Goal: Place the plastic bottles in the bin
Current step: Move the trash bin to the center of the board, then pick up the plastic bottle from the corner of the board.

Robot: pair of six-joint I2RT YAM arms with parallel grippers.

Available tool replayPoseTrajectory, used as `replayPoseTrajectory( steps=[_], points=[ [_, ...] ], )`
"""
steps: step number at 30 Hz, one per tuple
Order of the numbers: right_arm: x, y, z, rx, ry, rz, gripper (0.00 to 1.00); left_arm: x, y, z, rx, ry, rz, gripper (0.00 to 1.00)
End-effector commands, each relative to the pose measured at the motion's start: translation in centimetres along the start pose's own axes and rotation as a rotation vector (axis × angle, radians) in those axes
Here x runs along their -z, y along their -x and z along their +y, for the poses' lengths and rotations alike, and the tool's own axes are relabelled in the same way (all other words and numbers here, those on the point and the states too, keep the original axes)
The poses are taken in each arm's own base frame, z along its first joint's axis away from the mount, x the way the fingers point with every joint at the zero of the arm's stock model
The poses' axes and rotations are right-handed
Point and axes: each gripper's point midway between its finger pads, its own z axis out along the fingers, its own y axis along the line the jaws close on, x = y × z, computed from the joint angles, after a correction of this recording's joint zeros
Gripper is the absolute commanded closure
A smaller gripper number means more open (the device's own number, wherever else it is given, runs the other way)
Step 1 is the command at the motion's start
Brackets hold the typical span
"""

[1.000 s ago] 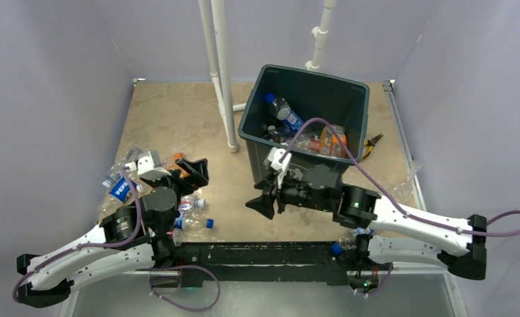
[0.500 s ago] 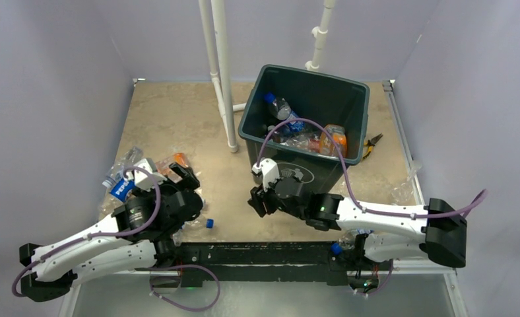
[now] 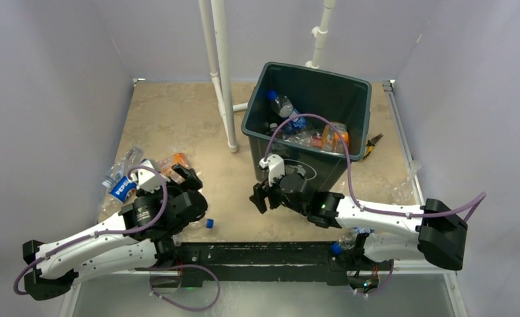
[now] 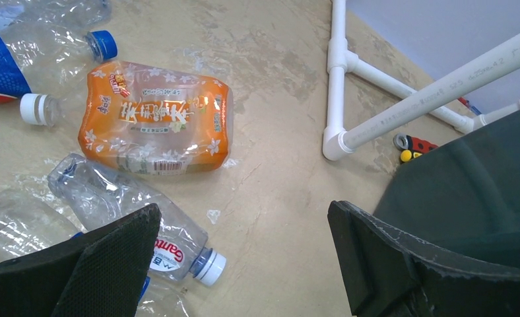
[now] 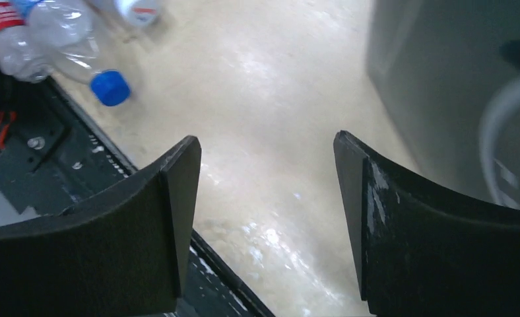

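The bin (image 3: pixel 323 168) stands at the back centre with several plastic bottles (image 3: pixel 285 109) inside. More crushed bottles lie at the left: a Pepsi one (image 3: pixel 120 189) and an orange-labelled one (image 3: pixel 176 160). My left gripper (image 3: pixel 190 185) hangs open just right of that pile. In the left wrist view, the left gripper (image 4: pixel 244 244) is empty, with a clear white-capped bottle (image 4: pixel 138 218) beside its left finger and the orange bottle (image 4: pixel 155 119) beyond. My right gripper (image 3: pixel 257 197) is open in front of the bin. The right gripper (image 5: pixel 267 224) holds nothing over bare floor.
A white pipe frame (image 3: pixel 221 72) stands left of the bin. Pliers (image 3: pixel 374 142) lie to the bin's right, and a clear crushed bottle (image 3: pixel 402 191) sits by the right edge. A blue-capped bottle (image 5: pixel 79 53) lies near the black base rail (image 3: pixel 257 254). A small red-yellow tool (image 4: pixel 416 144) lies by the pipes.
My left gripper has dropped back and lower toward the bottle pile. My right arm drew in toward the bin's front, and its jaws narrowed, then spread wider again.
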Motion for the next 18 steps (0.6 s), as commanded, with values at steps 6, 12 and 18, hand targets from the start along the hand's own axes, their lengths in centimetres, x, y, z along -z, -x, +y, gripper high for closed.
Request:
replayPoseTrajectory(
  steps=[6,12,18],
  points=[
    [-1.6,-3.3,10.2,0.121,0.339,0.028,0.21,0.2,-0.2,0.7,0.066,-0.012,0.028,0.01],
    [-3.4,-5.6,13.5,0.161,0.377,0.036,0.14,0.6,0.4,0.7,0.079,-0.028,0.044,0.01],
    [-5.0,-5.5,15.5,0.149,0.387,-0.037,0.01,0.9,0.8,0.7,0.089,-0.035,0.049,0.01]
  ],
)
